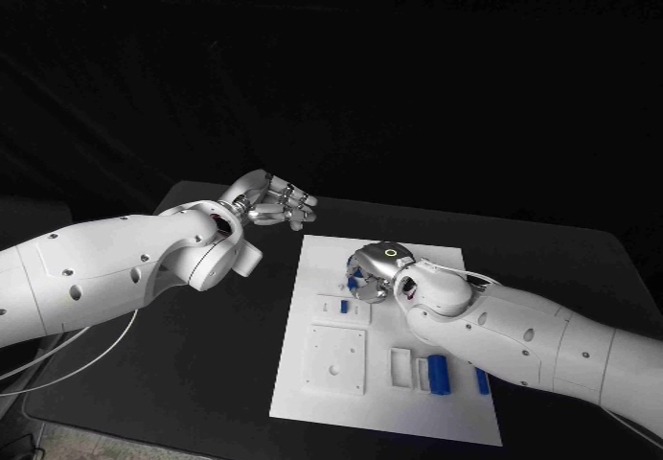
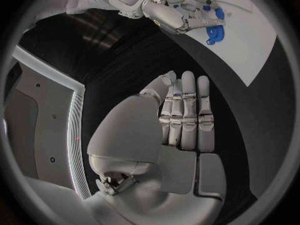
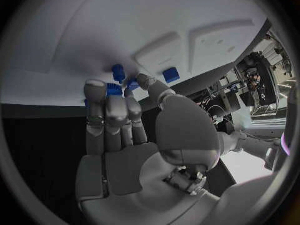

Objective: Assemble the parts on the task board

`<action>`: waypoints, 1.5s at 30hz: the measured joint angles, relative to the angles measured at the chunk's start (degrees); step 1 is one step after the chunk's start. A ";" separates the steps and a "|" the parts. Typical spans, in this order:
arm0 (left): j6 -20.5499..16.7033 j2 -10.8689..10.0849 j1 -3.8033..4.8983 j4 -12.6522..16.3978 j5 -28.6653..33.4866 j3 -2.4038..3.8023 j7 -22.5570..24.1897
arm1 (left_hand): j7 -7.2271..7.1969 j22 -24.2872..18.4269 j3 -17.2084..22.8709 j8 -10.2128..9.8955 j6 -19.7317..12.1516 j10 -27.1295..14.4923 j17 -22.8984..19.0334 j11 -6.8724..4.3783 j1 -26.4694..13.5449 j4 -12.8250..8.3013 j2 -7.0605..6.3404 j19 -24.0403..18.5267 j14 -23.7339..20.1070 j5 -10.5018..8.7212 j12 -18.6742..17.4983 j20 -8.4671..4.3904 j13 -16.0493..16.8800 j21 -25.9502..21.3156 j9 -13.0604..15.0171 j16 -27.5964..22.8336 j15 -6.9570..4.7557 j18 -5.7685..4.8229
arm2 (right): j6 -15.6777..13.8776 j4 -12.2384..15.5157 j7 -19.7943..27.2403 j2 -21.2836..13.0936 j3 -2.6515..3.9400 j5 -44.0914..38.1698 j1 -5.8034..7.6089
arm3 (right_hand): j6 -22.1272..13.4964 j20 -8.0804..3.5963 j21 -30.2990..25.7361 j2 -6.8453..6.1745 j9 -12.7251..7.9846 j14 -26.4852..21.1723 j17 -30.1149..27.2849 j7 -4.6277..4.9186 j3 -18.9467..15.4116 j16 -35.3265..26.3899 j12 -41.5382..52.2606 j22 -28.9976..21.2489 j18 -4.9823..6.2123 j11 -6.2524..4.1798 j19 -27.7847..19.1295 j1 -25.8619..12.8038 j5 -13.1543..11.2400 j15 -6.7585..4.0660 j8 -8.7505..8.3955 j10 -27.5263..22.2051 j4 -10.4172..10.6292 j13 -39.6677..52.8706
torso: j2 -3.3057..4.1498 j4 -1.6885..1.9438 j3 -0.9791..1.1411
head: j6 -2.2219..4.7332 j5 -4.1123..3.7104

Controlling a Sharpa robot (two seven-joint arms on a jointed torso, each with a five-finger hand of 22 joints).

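Note:
The white task board [image 1: 311,398] lies in the middle of the black table. My right hand [image 1: 380,269] is low over the board's far part, among a cluster of small blue parts [image 1: 355,284]. In the right wrist view its thumb and a finger pinch one small blue part [image 3: 132,84], with a ribbed blue part [image 3: 114,89] under the other fingertips and another blue part [image 3: 170,75] just beyond. A blue cylinder [image 1: 441,374] and a second blue piece [image 1: 482,381] lie near the board's near right. My left hand [image 1: 272,201] hangs above the table past the board's far left corner, fingers straight, holding nothing.
A raised white square block [image 1: 336,359] and narrow slots [image 1: 400,367] occupy the board's near half. Bare black table [image 1: 207,364] stretches left of the board. My right forearm [image 1: 538,345] lies across the board's right side.

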 measured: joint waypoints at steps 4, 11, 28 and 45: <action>0.00 -0.03 0.00 -0.03 0.00 -0.03 -0.01 | 0.00 0.00 0.00 0.00 0.00 0.00 0.00 0.00 0.00 0.00 0.00 0.00 0.00 0.00 0.00 0.00 0.00 0.00 0.00 0.00 0.00 0.00 | -1.65 0.42 0.23 -0.28 0.00 0.28 0.00 | 0.21 -0.21 0.29 -0.30 0.23 0.01 -0.01 -0.21 0.00 0.00 0.00 0.00 0.00 0.00 0.21 -0.30 0.00 -0.01 0.00 0.00 0.00 0.03 | 0.02 0.00 0.01 | 0.08 -0.04; 0.06 -0.14 0.00 -0.29 0.00 -0.12 -0.32 | -0.11 -1.79 -0.44 0.00 -0.52 -0.31 0.38 -0.09 -1.93 1.92 0.19 0.00 0.38 -1.02 -0.01 0.00 0.00 -0.35 0.00 0.06 0.37 0.00 | -5.28 2.42 0.87 -1.83 0.10 1.06 0.00 | 0.24 -0.21 0.29 -0.30 0.18 -0.20 -0.08 -0.24 -0.18 0.00 0.00 -0.01 0.00 -0.20 0.21 -0.30 0.00 -0.22 -0.01 0.21 0.18 0.03 | 0.01 -0.01 0.01 | 0.26 -0.09; 5.70 -0.75 0.01 -1.67 2.59 -1.77 -10.59 | -2.08 -24.55 -14.32 0.00 1.68 2.68 1.92 -1.02 -5.67 17.07 -0.40 6.06 3.89 -9.23 -0.25 -0.32 0.00 -0.35 0.10 1.52 -0.20 -0.92 | -9.59 11.47 1.51 -7.73 1.85 2.14 0.04 | 0.66 -0.21 0.97 -0.55 0.07 -0.20 -0.15 -0.26 -0.51 0.00 0.00 -0.02 0.00 -0.20 0.21 -0.05 -0.28 -0.22 -0.13 0.21 0.49 0.09 | -0.42 -0.68 0.32 | 1.41 -0.16; 14.27 1.33 0.01 -1.66 2.96 -4.77 -21.36 | -1.23 -29.57 -14.79 0.00 0.19 1.40 2.04 -0.19 -9.90 20.18 -4.16 6.26 3.47 -13.63 -0.46 -0.10 0.04 -0.35 0.09 0.90 0.21 -0.91 | -10.88 15.79 1.45 -9.72 2.59 2.32 -0.05 | 0.65 -0.21 1.28 -0.86 0.03 -0.20 -0.26 -0.25 -0.68 0.00 0.00 -0.03 0.00 -0.40 0.21 0.26 -0.34 -0.21 0.10 0.42 0.63 0.15 | -1.48 -1.42 1.07 | 1.46 -0.05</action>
